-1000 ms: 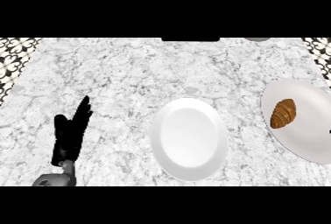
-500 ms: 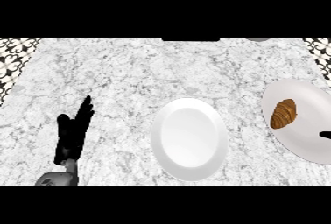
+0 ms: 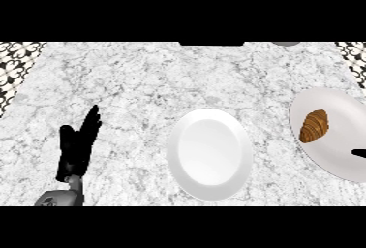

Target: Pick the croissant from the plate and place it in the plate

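Croissant waits on the right-hand plate; the reach is only beginning.

The croissant lies on the plate at the frame's right edge, well apart from the bare middle plate. Only a dark tip of the right hand shows at right; I cannot tell its fingers. The left hand rests flat-fingered lower left. Next: reach over and close round the croissant.

**My counter and what sits on it**

Below me lies a white-and-grey marble counter filling the frame. At its centre I see a bare white plate. A second plate lies at the right edge, partly cut off by the frame.
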You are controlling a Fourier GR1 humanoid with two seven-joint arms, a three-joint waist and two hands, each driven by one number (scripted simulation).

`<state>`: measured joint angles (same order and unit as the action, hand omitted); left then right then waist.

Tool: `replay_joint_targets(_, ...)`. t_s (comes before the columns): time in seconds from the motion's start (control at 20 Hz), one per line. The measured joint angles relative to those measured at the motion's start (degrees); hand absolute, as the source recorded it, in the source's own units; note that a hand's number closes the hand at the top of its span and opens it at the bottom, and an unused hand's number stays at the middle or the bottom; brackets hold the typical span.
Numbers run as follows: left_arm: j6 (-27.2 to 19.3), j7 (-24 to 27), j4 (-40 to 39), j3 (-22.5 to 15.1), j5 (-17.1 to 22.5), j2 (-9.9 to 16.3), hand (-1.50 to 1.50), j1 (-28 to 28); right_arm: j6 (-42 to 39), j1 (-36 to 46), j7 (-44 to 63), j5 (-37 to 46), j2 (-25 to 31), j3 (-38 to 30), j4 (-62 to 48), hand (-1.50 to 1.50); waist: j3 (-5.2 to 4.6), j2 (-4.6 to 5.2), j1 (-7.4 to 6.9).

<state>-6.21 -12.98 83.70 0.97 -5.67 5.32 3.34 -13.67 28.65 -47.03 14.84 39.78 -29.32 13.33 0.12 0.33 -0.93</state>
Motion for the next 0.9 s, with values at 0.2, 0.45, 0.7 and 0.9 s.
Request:
replay_joint_targets(0.2,-0.1,0.4,0.8,-0.2,-0.4,-0.2,0.0,-1.0,1.9,-0.5,-1.0,0.2,0.3,0.3,-1.5,-1.5,0.03,0.06,-0.19)
replay_joint_targets(0.45,-0.2,2.3,-0.3,-0.4,-0.7,-0.7,0.0,-1.8,2.5,-1.4,-2.0,0.0,2.2,0.0,-3.4,-1.5,0.09,0.18,-0.35)
replay_joint_targets(0.7,0.2,1.2,-0.6,0.0,-0.4,-0.5,0.0,-0.4,2.4,-2.6,-2.8,-0.1,4.0,-0.2,-4.7,-1.5,0.13,0.27,-0.42)
replay_joint_targets(0.9,0.0,0.5,0.6,-0.9,-0.7,-1.1,0.0,-1.0,3.0,-3.2,-3.1,-0.6,5.1,-0.9,-5.4,-1.5,0.21,0.33,-0.69)
